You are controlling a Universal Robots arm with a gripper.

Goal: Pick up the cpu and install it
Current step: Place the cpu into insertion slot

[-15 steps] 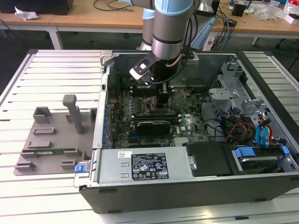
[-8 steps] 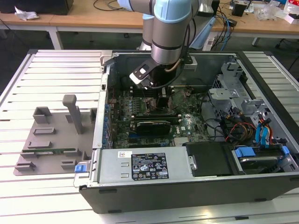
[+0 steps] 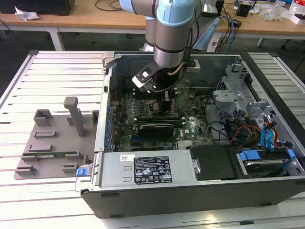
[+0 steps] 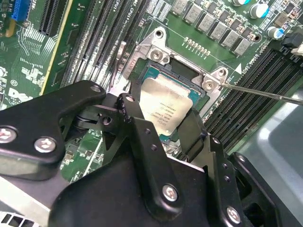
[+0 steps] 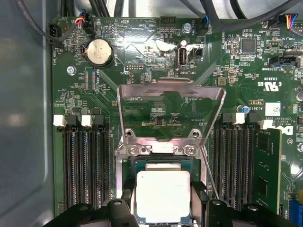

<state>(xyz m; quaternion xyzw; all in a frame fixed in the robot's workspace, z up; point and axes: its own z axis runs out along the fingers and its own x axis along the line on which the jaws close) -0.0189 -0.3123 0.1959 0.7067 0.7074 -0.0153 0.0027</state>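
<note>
Reaches with the arm [image 3: 174, 28] down into the open computer case [image 3: 190, 195], above the motherboard [image 3: 157, 119]. Clamps the cpu [image 4: 166, 105] with the gripper [image 4: 163, 120]: jaws closed on it, one black finger [image 4: 135, 116] against one edge and the other finger against the opposite edge. Holds the cpu [image 5: 163, 194] flat, silvery top up, within the outline of the socket [image 4: 182, 68] in both wrist views; cannot tell whether fully seated or just above the contacts. Beyond the chip in the first wrist view, the metal load plate [image 5: 170, 94] swung up and open, its hinge screws just beside the cpu's edge. Past one socket corner in the second wrist view, a thin lever rod [image 4: 265, 93] slanting out over the board. On both sides of the socket, rows of black memory slots [image 5: 87, 165], with a green memory stick [image 5: 267, 175] standing in an outer one. Near the board's edge, a coin cell battery [image 5: 99, 51]. At the exterior view's left, a gray fixture [image 3: 47, 143] on the slatted table [image 3: 28, 200], beside the case.
</note>
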